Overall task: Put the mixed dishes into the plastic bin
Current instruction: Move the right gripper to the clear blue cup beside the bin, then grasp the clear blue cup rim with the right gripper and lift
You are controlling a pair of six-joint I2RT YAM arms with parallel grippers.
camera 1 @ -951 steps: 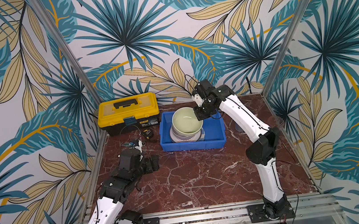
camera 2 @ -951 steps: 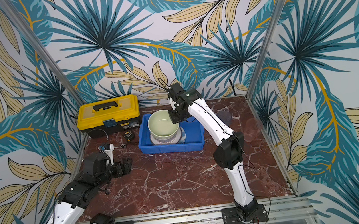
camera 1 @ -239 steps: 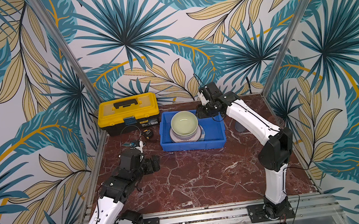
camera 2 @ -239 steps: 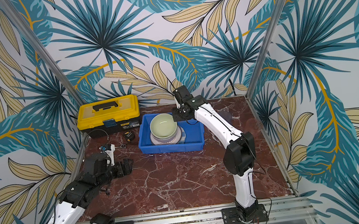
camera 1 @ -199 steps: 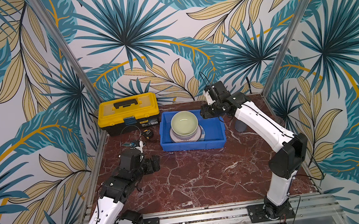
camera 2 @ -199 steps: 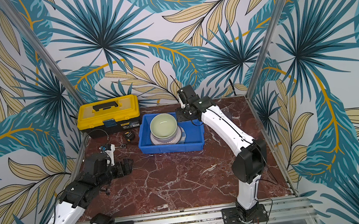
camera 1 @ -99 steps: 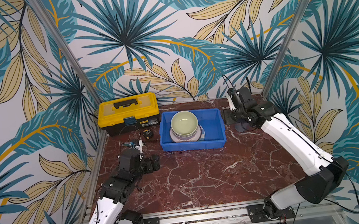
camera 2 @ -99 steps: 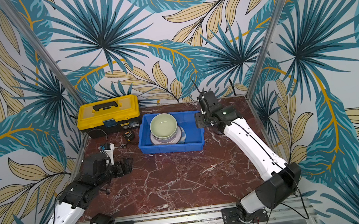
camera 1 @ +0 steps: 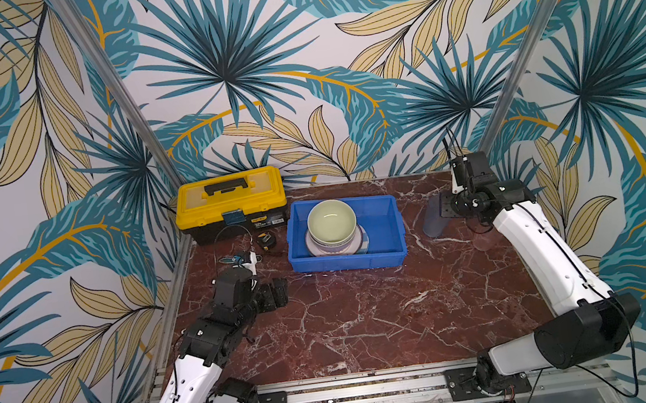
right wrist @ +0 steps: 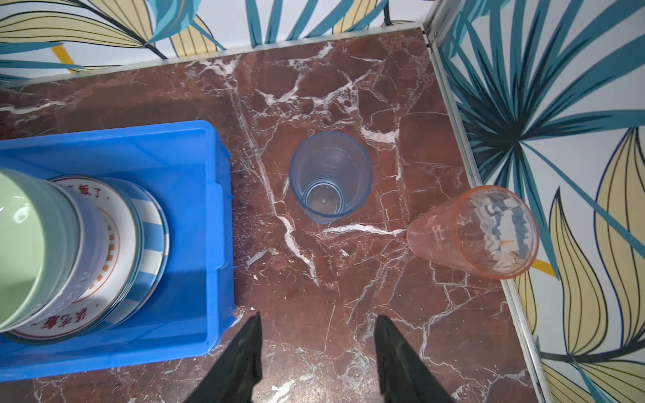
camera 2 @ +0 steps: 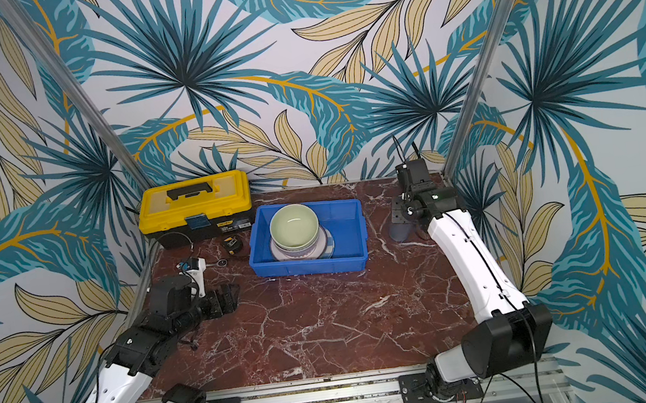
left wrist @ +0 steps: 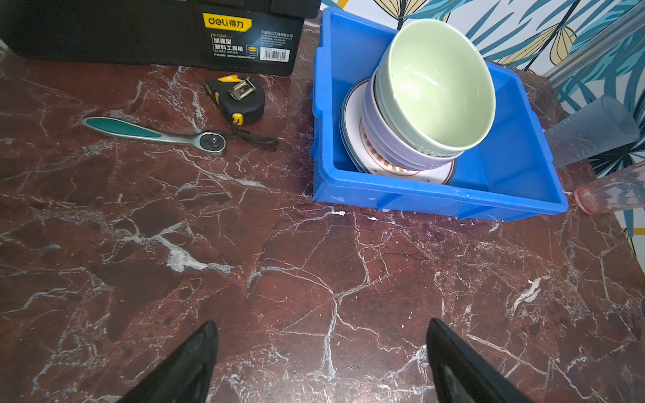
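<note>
Fingers (right wrist: 244,349) of the right gripper (right wrist: 318,317) stand apart, empty, short of the upright bluish see-through plastic tumbler (right wrist: 330,178). Bare red marble (right wrist: 314,87) surrounds it, between the bright blue rectangular plastic bin (right wrist: 195,146) and a pinkish see-through tumbler (right wrist: 488,230).

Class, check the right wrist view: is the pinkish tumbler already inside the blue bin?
No, the pinkish tumbler sits on the marble table, outside the blue bin.

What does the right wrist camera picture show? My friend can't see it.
A blue tumbler and a pink tumbler stand on a red marble table, ahead of the right gripper, whose black jaws are open and empty. Beside them, a blue bin holds stacked dishes.
</note>
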